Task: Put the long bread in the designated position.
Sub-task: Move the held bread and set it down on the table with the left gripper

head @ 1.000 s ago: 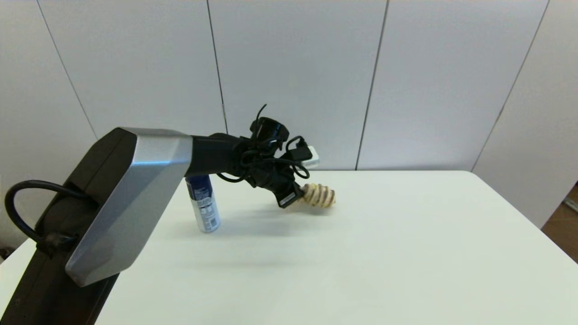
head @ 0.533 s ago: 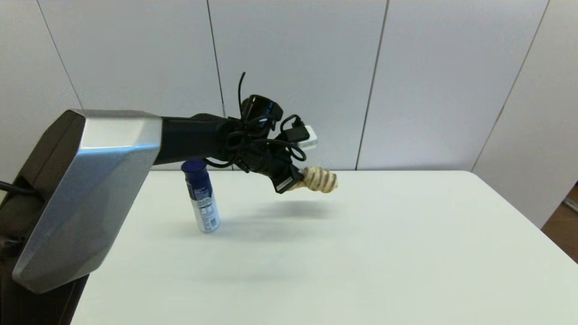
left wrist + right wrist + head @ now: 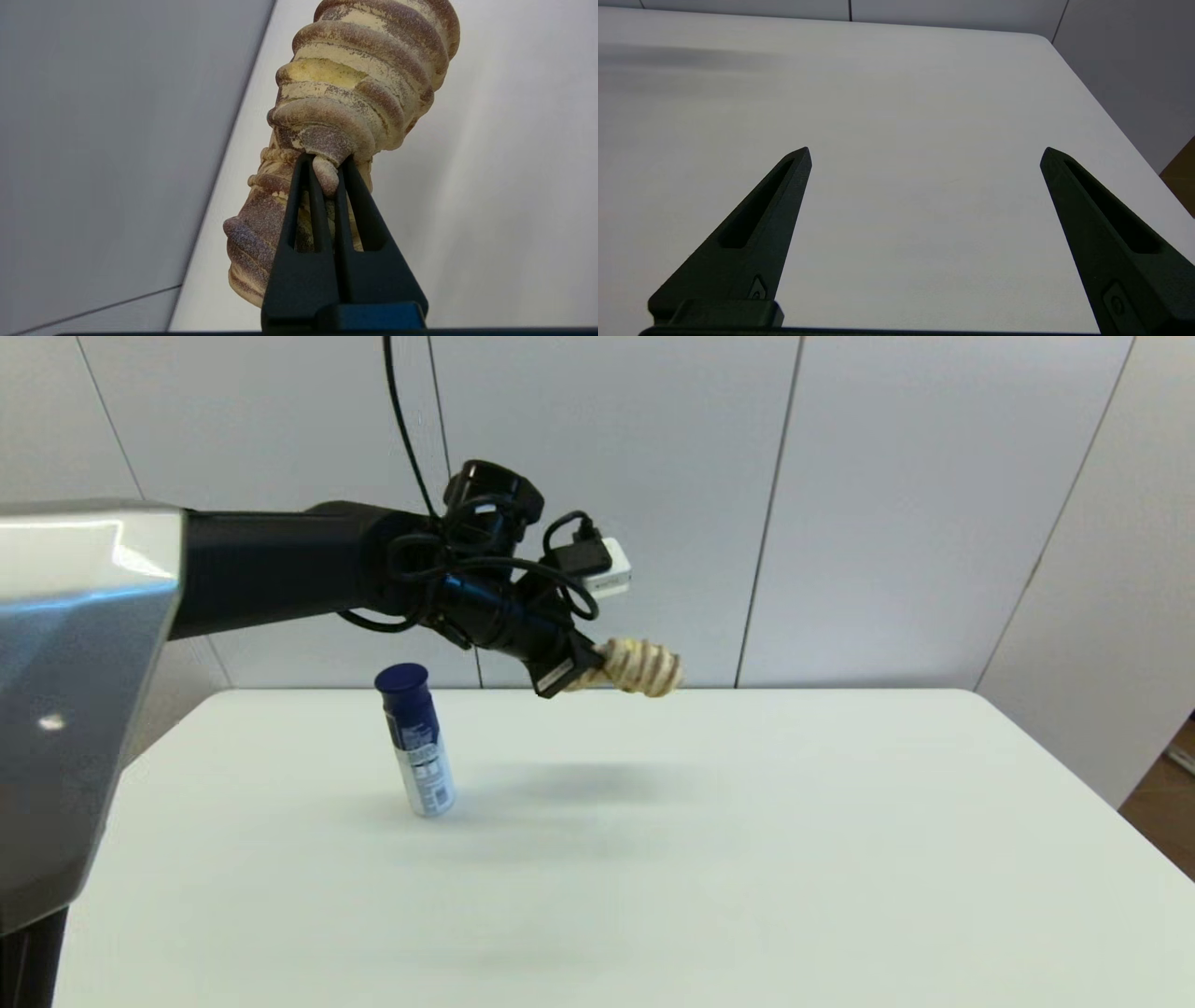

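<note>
The left gripper (image 3: 597, 669) is pinched tight on the long bread (image 3: 640, 665), holding it in the air above the table's (image 3: 747, 821) far edge, at two o'clock from the spray can (image 3: 415, 739). The right gripper (image 3: 924, 156) hangs wide open, holding nothing.

The setting appeared to be a laboratory or test room. A plain white table (image 3: 747, 859) stood against bare grey wall panels (image 3: 607, 476), with no furnishings visible beyond a cabled robot arm (image 3: 280, 569).
</note>
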{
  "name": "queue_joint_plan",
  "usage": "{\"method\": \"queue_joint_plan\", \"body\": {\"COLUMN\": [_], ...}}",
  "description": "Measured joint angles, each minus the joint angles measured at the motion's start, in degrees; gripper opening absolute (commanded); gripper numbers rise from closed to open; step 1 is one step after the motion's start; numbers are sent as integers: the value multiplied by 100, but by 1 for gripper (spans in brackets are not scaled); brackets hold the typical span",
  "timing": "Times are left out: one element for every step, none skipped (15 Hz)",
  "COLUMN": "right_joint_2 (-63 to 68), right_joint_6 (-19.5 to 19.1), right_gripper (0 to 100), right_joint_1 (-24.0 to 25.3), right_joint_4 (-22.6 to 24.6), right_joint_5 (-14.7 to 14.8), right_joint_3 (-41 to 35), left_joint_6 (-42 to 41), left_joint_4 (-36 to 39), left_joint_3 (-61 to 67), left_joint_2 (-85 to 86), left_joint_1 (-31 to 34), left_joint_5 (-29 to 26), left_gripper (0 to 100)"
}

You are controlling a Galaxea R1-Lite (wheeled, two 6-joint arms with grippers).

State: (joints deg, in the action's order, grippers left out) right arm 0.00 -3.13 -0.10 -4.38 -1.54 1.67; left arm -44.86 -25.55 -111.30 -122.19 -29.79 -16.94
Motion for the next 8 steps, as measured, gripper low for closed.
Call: {"method": "queue_joint_plan", "body": {"right_joint_2": [0,0,0,0,0,0,0,0], "right_joint_6": [0,0,0,0,0,0,0,-2], "right_gripper": [100,100,100,100,100,100,100,100], "right_joint_1": [0,0,0,0,0,0,0,0], "right_joint_4": [0,0,0,0,2,0,0,0], "right_joint_5": [0,0,0,0,0,0,0,0], "right_joint_3": [0,0,0,0,0,0,0,0], "left_joint_6": [-78,-172,-295,-386,-458,-546,-638,-712], "left_joint_4": [-35,-60,-68,-63,-63,-63,-66,-71], "left_joint_3": [0,-9,-30,-50,-57,-63,-66,-68], "left_joint_2": [74,132,173,201,218,232,236,232], "left_joint_1": [78,168,271,395,505,618,745,874], "left_joint_5": [0,-2,-5,-6,-9,-15,-26,-33], "left_gripper": [0,0,0,0,0,0,0,0]}}
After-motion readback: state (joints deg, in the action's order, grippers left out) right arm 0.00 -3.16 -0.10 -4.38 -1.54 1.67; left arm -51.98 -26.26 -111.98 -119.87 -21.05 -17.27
